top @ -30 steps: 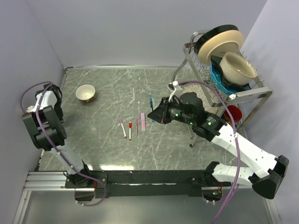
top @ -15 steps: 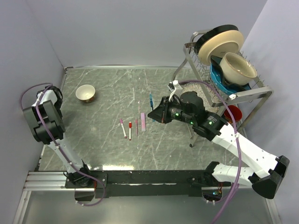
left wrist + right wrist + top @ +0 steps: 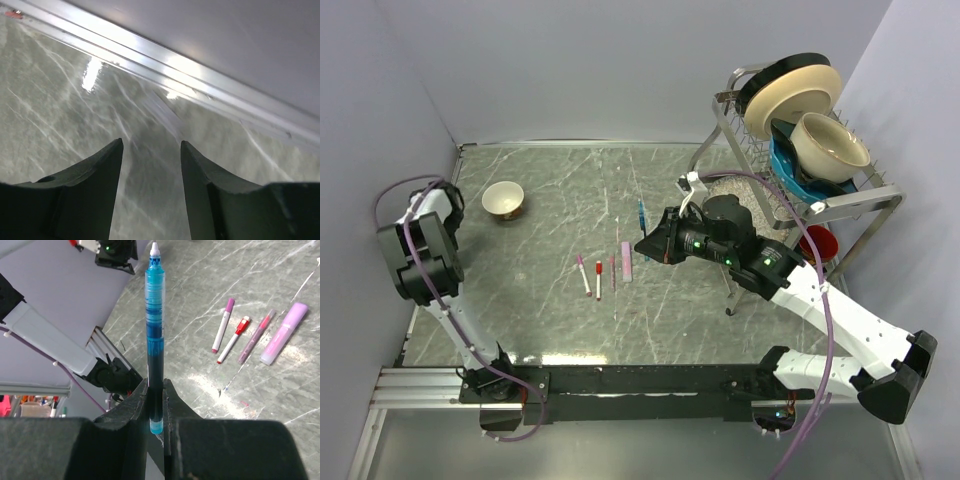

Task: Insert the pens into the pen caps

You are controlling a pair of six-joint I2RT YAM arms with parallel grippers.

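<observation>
Right gripper [image 3: 155, 390] clamped on blue pen [image 3: 154, 315] at its tail; long axis crosswise to the fingers, white tip at the free end. Left gripper [image 3: 151, 170] jaws apart, empty.

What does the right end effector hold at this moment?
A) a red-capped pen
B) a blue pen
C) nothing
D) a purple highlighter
B: in the right wrist view, the right end effector is shut on the blue pen, which sticks out from between its fingers.
</observation>
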